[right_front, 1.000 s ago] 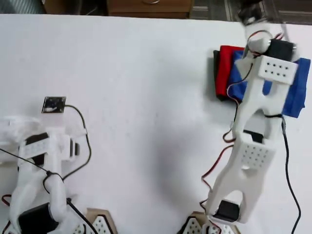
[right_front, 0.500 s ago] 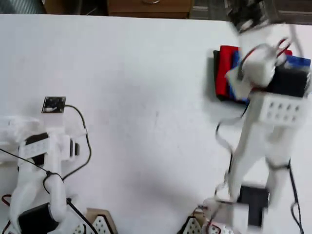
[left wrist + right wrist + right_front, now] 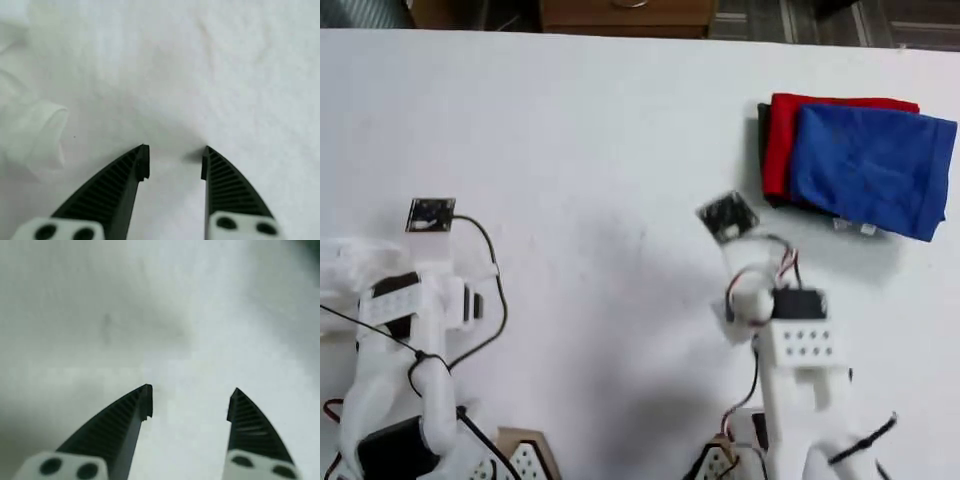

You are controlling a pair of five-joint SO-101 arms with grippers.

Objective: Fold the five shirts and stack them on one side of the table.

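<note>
A stack of folded shirts lies at the right side of the table, with a blue shirt point(image 3: 870, 165) on top, a red shirt point(image 3: 780, 135) under it and a dark one point(image 3: 763, 150) at the bottom. A crumpled white shirt point(image 3: 345, 255) lies at the left edge beside the left arm point(image 3: 395, 310), and the white shirt point(image 3: 30, 135) also shows to one side of my left gripper point(image 3: 174, 162). That gripper is open and empty just above the tabletop. My right gripper point(image 3: 190, 402) is open and empty over bare table. The right arm point(image 3: 790, 350) sits near the front edge, apart from the stack.
The white table point(image 3: 600, 150) stretches between the arms and the stack. A wooden cabinet point(image 3: 625, 15) stands behind the far edge. Cables loop around the left arm point(image 3: 495, 290).
The right arm has pulled back from above the stack toward the front edge, uncovering the blue shirt. The left arm has not moved.
</note>
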